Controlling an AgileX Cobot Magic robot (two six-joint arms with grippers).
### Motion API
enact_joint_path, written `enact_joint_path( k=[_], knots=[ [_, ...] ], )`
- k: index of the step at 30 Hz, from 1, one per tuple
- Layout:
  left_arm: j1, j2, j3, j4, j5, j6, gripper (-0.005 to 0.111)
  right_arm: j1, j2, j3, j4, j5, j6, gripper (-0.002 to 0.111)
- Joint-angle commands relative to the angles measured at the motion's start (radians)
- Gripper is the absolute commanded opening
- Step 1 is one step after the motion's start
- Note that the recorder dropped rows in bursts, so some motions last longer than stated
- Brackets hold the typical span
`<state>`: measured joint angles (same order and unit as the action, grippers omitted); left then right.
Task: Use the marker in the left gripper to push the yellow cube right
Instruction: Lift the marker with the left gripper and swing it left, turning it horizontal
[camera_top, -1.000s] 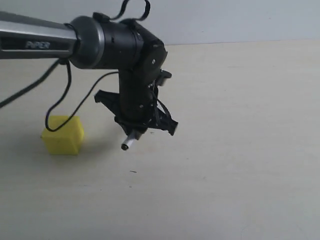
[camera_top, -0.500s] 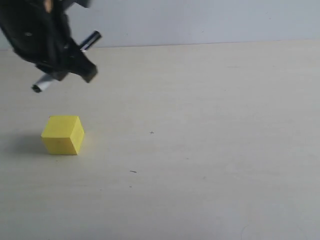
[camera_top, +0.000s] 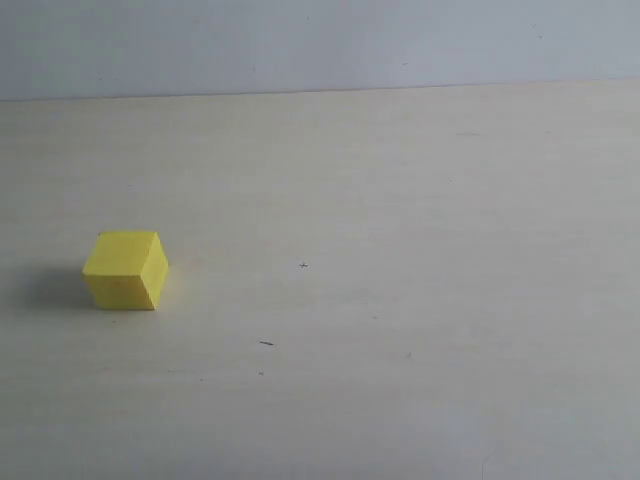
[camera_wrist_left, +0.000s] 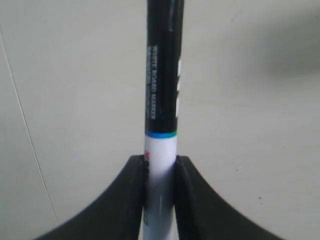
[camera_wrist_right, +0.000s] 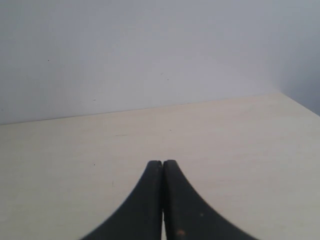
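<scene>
**A:** What is nearest the left wrist camera?

**B:** The left gripper (camera_wrist_left: 160, 167), clamped on the marker (camera_wrist_left: 162, 75). Its two black fingers (camera_wrist_left: 125, 200) press the white barrel from either side. The long black cap, with fine white print, reaches out past the fingertips over the pale table (camera_top: 430, 310). A thin blue-green band runs where cap meets barrel.

**A:** And the right gripper?

**B:** The right gripper (camera_wrist_right: 162, 163) has its jaws pressed together tip to tip, with nothing between them. Beyond it lie the tabletop and then the grey wall (camera_top: 320, 40).

**A:** Where is the cube?

**B:** In the exterior view a small dark mark (camera_top: 265, 343) comes first, on the near part of the table. Farther back and well to the left, the yellow cube (camera_top: 125, 270) sits flat on the table. It is turned so that a flat side faces the camera, and a soft shadow lies on its left side. A tiny speck (camera_top: 303, 265) lies to its right, well apart. Past that, the table runs back to the wall.

**A:** How near is the marker to the cube?

**B:** I cannot tell; each shows in a different view.
</scene>
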<state>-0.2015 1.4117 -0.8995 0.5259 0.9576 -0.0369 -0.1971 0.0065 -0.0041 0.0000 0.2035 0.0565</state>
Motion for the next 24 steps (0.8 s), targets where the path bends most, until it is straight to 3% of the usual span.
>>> enact_joint_path(
  k=[1, 6, 12, 20, 24],
  knots=[
    [0.001, -0.002, 0.064, 0.004, -0.09, 0.289, 0.0, -0.008, -0.006, 0.004, 0.0, -0.005, -0.001, 0.0],
    [0.001, 0.031, 0.122, 0.06, -0.113, 0.551, 0.0, -0.008, -0.006, 0.004, 0.0, -0.005, -0.001, 0.0],
    [0.001, 0.098, 0.161, 0.066, -0.277, 0.608, 0.0, -0.008, -0.006, 0.004, 0.0, -0.005, -0.001, 0.0],
    [0.008, 0.197, 0.161, 0.008, -0.189, 0.905, 0.0, -0.008, -0.006, 0.004, 0.0, -0.005, -0.001, 0.0],
    [0.034, 0.236, 0.161, -0.159, -0.168, 1.164, 0.0, -0.008, -0.006, 0.004, 0.0, -0.005, -0.001, 0.0]
  ],
)
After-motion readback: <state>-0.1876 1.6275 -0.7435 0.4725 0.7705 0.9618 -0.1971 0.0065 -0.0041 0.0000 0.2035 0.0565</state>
